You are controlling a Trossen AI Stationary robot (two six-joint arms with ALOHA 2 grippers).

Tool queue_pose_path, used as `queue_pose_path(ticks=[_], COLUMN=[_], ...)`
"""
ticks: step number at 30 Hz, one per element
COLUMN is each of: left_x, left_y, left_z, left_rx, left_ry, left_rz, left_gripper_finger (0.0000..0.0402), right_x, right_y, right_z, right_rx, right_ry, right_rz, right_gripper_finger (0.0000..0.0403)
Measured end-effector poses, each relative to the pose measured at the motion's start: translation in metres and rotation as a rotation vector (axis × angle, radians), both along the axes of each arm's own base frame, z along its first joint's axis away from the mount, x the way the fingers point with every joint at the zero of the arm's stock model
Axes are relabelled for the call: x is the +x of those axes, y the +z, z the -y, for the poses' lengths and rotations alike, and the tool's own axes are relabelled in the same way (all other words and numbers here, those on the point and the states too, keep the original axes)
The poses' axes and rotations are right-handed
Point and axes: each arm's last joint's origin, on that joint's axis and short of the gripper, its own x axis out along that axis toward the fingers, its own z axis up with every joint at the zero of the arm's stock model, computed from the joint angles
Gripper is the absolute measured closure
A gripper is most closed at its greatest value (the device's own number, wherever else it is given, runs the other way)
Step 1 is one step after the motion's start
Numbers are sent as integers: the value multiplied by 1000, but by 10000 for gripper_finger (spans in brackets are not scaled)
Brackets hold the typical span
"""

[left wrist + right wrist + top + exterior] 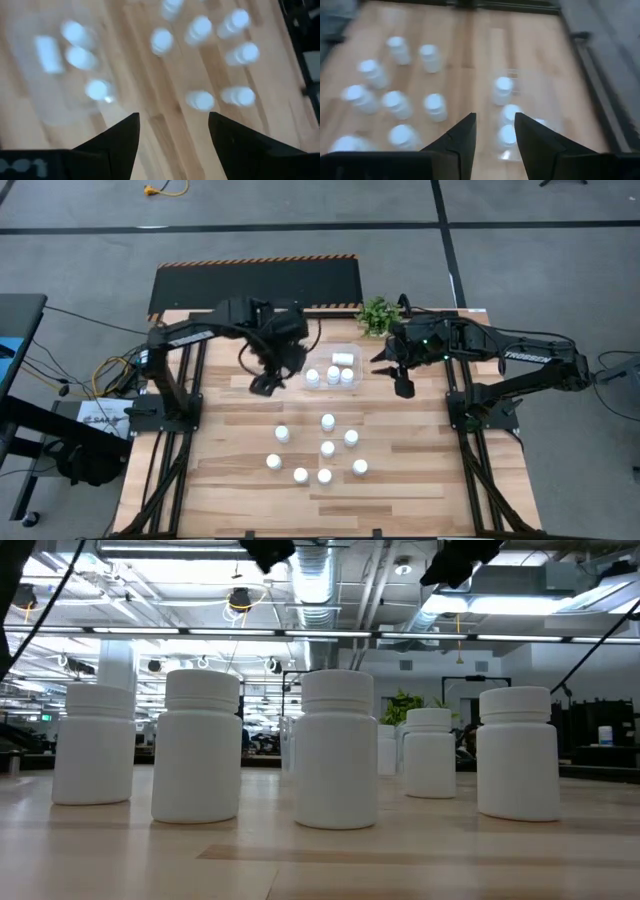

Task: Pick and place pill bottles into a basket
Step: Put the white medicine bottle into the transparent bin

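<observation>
Eight pill bottles (328, 448) stand loose mid-table, four more lie in the basket (355, 356), and between picks the empty, spread left gripper (262, 383) beside it must descend onto one, while the right gripper (402, 387) hovers pressed together.

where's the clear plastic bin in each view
High view: the clear rectangular plastic bin sits between both grippers, beside the green potted plant.
Low view: hidden behind white bottles; cannot place it.
Left wrist: faint outline.
Right wrist: beyond the fingers.
Shared landmark: four bottles inside.
</observation>
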Motion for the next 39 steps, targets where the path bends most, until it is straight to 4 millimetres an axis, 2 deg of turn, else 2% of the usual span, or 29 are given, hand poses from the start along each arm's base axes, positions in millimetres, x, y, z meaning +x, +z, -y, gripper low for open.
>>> queue_pose_path(ticks=[4, 10, 14, 16, 21, 27, 33, 39], left_x=[-7, -10, -12, -19, -59, -98, -115, -114], left_y=[-21, -45, -54, -53, -46, -50, -53, -54], left_z=[16, 39, 47, 50, 61, 69, 71, 72], left_rx=[-5, -27, -56, -83, -80, -71, -46, -22], left_ry=[-37, -143, -229, -261, -303, -347, -430, -484], left_rz=[-98, -190, -216, -192, -178, -136, -23, 57], left_gripper_finger=[175, 175, 175, 175, 175, 175, 175, 175], right_x=[-1, -5, -7, -6, -3, 2, 18, 37], right_y=[0, -4, -6, -7, -4, -1, -9, -30], right_z=[-5, -11, -17, -19, -20, -35, -50, -66], right_rx=[110, 283, 214, 162, 181, 201, 251, 253], right_ry=[139, 208, 238, 217, 80, 103, 123, 163], right_rz=[3, -60, -86, -90, -69, -27, -55, -152], right_gripper_finger=[276, 276, 276, 276, 276, 276, 276, 276])
